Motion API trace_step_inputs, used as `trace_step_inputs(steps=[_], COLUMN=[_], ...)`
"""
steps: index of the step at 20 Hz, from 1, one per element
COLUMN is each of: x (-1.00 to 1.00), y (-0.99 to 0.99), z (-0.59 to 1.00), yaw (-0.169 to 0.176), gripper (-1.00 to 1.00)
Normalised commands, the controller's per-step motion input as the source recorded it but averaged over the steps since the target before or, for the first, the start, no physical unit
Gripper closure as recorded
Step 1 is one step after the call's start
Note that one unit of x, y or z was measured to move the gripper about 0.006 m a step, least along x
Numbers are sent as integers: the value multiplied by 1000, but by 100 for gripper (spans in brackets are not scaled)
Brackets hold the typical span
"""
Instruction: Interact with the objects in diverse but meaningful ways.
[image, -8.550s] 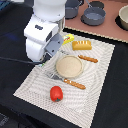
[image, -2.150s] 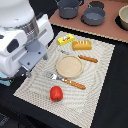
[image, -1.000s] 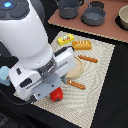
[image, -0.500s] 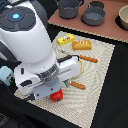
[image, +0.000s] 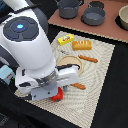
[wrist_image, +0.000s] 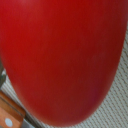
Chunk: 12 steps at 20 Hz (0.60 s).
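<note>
The red tomato lies on the striped placemat near its front edge, partly covered by my gripper. It fills nearly the whole wrist view, very close to the camera. My gripper shows in the exterior view under the white arm body, right above the tomato. The orange-yellow bread loaf and the yellow butter packet lie at the back of the mat. A pale blue carton shows at the exterior view's left edge.
A round tan plate is half hidden by the arm. A wooden-handled knife lies beside it and a fork handle lies in front. Two dark grey pots and a bowl stand on the brown board behind.
The arm has swung from the back of the mat to the front and come down over the tomato, which now is partly hidden under it.
</note>
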Motion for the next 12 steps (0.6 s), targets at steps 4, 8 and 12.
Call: trace_step_inputs(steps=[4,8,12], x=[316,285,243], y=[-158,-104,-18], z=[-156,-185,-147], yaw=[-98,-68,-39], gripper=[100,100,100])
